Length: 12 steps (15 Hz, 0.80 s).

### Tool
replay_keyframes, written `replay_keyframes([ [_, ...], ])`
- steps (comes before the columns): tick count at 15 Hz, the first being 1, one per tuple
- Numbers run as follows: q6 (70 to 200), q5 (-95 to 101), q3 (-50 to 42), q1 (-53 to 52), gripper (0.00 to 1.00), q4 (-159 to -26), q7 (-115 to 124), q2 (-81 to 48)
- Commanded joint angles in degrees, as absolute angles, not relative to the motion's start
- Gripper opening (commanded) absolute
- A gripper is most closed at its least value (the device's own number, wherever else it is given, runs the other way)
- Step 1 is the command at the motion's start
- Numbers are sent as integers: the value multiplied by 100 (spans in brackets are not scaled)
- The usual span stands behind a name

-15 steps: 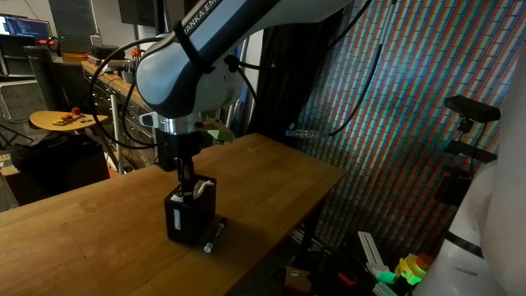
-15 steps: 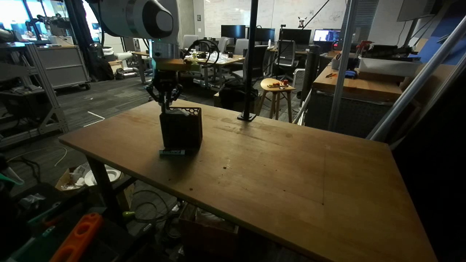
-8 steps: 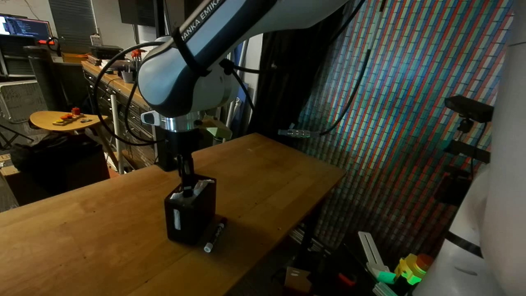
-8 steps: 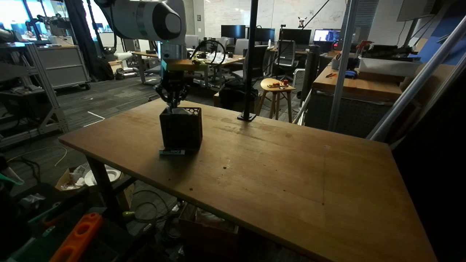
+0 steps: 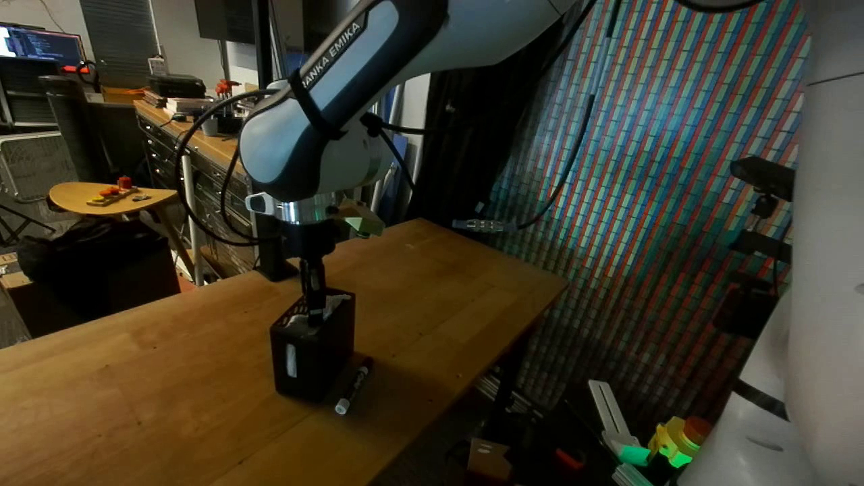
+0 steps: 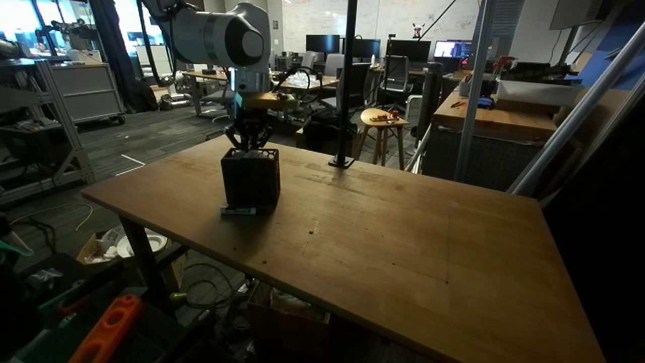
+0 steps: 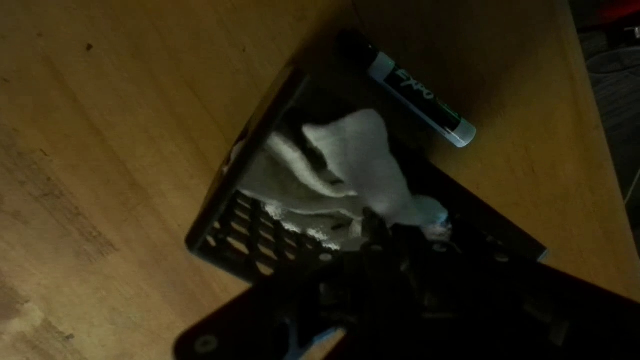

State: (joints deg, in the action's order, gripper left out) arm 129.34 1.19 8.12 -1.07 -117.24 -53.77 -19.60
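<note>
My gripper (image 7: 390,230) reaches down into a black open-topped box (image 5: 312,364) standing on the wooden table. Its fingers are shut, tips against a crumpled white cloth (image 7: 360,155) inside. Whether a fold is pinched between them cannot be made out in the dark wrist view. One patch of the cloth near the fingertips looks bluish. In both exterior views the gripper (image 6: 248,149) points straight down at the box's mouth. An Expo marker (image 7: 425,100) lies on the table alongside the box, apart from the gripper. The box's lower inside is hidden.
A black post (image 6: 341,161) is fixed at the table's far edge behind the box. The wooden table (image 6: 378,242) extends away from the box, and its near edge (image 5: 432,422) runs past the marker. A stool (image 6: 384,118) stands beyond the table.
From the box's left rim to above its middle, the gripper has shifted right and slightly down in an exterior view. The cloth's raised fold has sunk lower. Box and marker have stayed put.
</note>
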Motion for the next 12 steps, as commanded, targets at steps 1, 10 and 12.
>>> replay_keyframes([
  [1, 12946, -45, 843, 19, 11, -11556, -5504, -2150],
  [10, 12895, -426, 1042, 23, 12, -11189, -5368, -2904],
  [12, 12907, -541, 1114, 32, 12, -11130, -5382, -3030],
])
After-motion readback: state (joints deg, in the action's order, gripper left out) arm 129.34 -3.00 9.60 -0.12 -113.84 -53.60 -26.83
